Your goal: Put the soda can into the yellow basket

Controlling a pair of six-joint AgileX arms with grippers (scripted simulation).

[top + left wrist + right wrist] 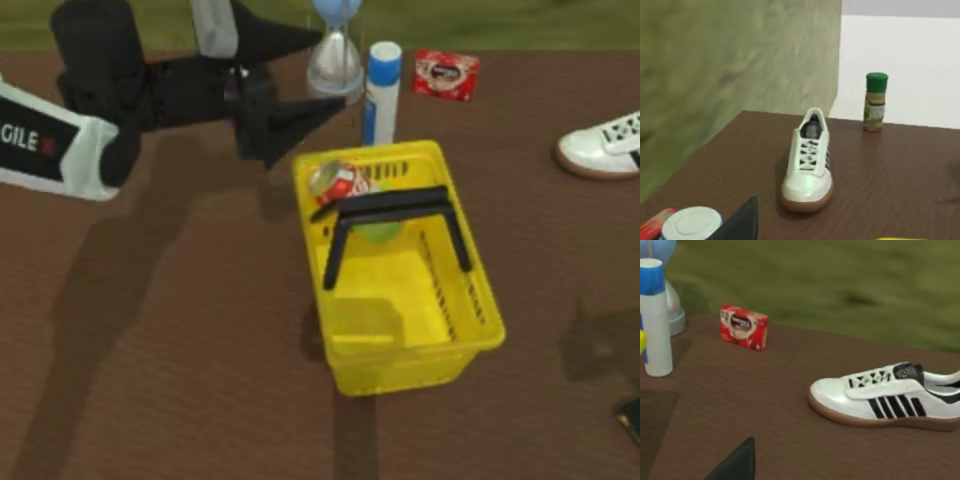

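A: Are the left gripper (285, 95) fingers holding anything?

B: No. They are spread wide apart with nothing between them.

A: Where is the soda can (340, 184)?

B: Just below the fingers, tipped over inside the yellow basket (480, 318), in the corner nearest them, partly under the black handles (392, 215).

A: And the right gripper (735, 462)?

B: I can't tell. Only a dark tip shows, near a white shoe (890, 395).

I count 1 soda can (338, 183), 1 yellow basket (474, 300), 1 blue-and-white tube (381, 92), 1 hourglass (335, 50), 1 red box (446, 74), 1 white shoe (600, 146), 1 spice jar (875, 102).
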